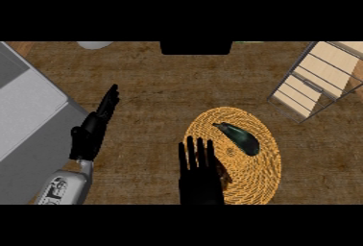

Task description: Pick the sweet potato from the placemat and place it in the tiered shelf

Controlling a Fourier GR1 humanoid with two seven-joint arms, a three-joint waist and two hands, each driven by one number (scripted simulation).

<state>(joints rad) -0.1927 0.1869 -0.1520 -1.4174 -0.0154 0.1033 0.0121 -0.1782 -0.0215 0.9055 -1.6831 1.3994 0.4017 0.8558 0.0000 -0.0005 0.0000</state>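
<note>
Two robot hands of mine are in view, and both have straight fingers and hold nothing. My left robot hand (92, 129) rests open near the left side of the surface (156, 86), fingers up. My right robot hand (199, 173) is flat over the near-left edge of the woven placemat (262, 178). It is released and does not touch the eggplant (237, 138). The sweet potato is the brown thing on the left part of the placemat, partly hidden under my right hand. I judge that I am in the reaching step. To do it well, I should close across the sweet potato's short width near the middle. The tiered shelf (319, 77) waits at the far right corner.
</note>
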